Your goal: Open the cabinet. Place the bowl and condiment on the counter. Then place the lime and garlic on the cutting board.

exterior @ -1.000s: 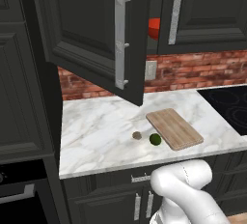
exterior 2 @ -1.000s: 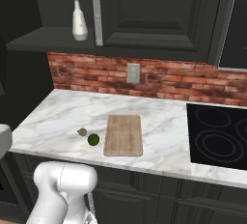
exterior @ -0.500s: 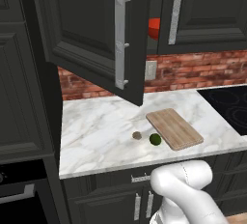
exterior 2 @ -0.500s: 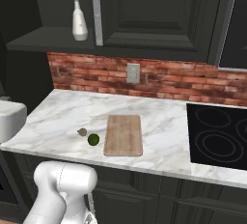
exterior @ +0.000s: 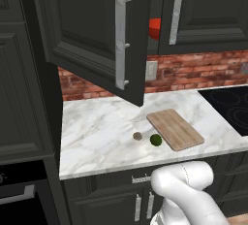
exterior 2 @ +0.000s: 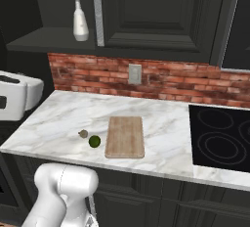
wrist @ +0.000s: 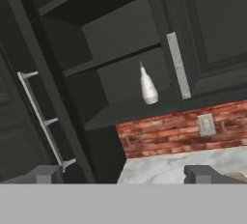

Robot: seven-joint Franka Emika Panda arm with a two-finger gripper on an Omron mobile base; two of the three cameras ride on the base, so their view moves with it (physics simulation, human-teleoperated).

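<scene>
Hand view gives us our pincer (wrist: 124, 175) with its tips spread wide apart and nothing between them, facing the cabinet (wrist: 96, 49), whose left door stands open. We see the condiment (wrist: 148, 87) upright on the lower shelf, above and a little right of the pincer and well apart from it. A sliver of the red bowl (exterior: 154, 28) peeks out between the doors. On the countertop (exterior 2: 58, 118), garlic (exterior 2: 83, 133) and lime (exterior 2: 94, 141) lie just beside the cutting board (exterior 2: 125, 136).
</scene>
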